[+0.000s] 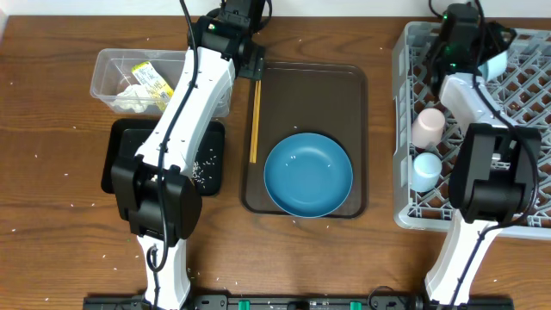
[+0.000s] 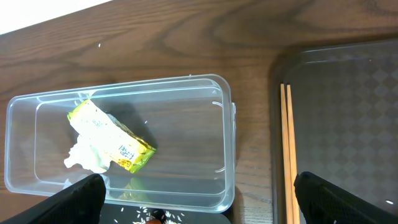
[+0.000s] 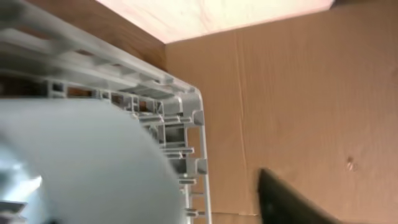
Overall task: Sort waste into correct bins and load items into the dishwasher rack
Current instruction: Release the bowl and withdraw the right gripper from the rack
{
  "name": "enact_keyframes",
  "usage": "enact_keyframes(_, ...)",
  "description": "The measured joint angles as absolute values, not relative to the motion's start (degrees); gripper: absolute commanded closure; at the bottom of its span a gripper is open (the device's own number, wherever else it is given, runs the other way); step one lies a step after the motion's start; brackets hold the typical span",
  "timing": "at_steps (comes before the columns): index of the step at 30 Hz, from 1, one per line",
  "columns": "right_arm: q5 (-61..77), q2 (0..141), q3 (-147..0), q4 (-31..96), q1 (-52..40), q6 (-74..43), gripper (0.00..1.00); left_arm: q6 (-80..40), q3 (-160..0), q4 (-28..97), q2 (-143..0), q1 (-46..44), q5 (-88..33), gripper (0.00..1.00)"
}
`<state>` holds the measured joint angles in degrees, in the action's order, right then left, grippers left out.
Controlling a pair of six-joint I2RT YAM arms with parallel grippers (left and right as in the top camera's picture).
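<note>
My left gripper (image 1: 248, 58) (image 2: 199, 208) is open and empty, above the gap between the clear tub (image 1: 108, 65) (image 2: 227, 137) and the chopsticks (image 1: 255, 120) (image 2: 287, 149). The tub holds the yellow-green wrapper (image 2: 115, 140) and white tissue (image 2: 87, 158). The black tray (image 1: 120, 146) holds rice (image 1: 205, 168). The large blue dish (image 1: 307, 174) sits on the brown serving tray (image 1: 353, 86). My right gripper (image 1: 469, 47) is over the far part of the grey rack (image 1: 405, 207) (image 3: 186, 118), beside the small light-blue bowl (image 1: 497, 62) (image 3: 81, 162); one finger shows, apart from the bowl.
A pink cup (image 1: 428, 125) and a light-blue cup (image 1: 425, 170) stand in the rack's left side. Stray rice grains lie on the wooden table (image 1: 52, 207). An orange bit (image 2: 158, 218) shows among rice at the left wrist view's bottom edge.
</note>
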<state>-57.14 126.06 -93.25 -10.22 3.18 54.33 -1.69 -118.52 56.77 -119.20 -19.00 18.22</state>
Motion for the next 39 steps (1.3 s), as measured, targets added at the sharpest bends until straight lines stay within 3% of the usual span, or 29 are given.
enact_keyframes(3, -57.0, 126.1, -93.2, -10.2, 2.3, 54.4, 0.01, -1.7, -118.5, 56.8, -119.2, -19.0, 18.2, 0.02)
enact_keyframes(20, -61.1, 126.2, -93.2, -19.6, -5.8, 54.6, 0.01, -1.7, -118.5, 56.8, -119.2, -19.0, 18.2, 0.02)
enact_keyframes(39, -65.9, 126.2, -93.2, -16.5, -8.0, 49.1, 0.01, -1.7, -118.5, 56.8, -119.2, -19.0, 18.2, 0.02)
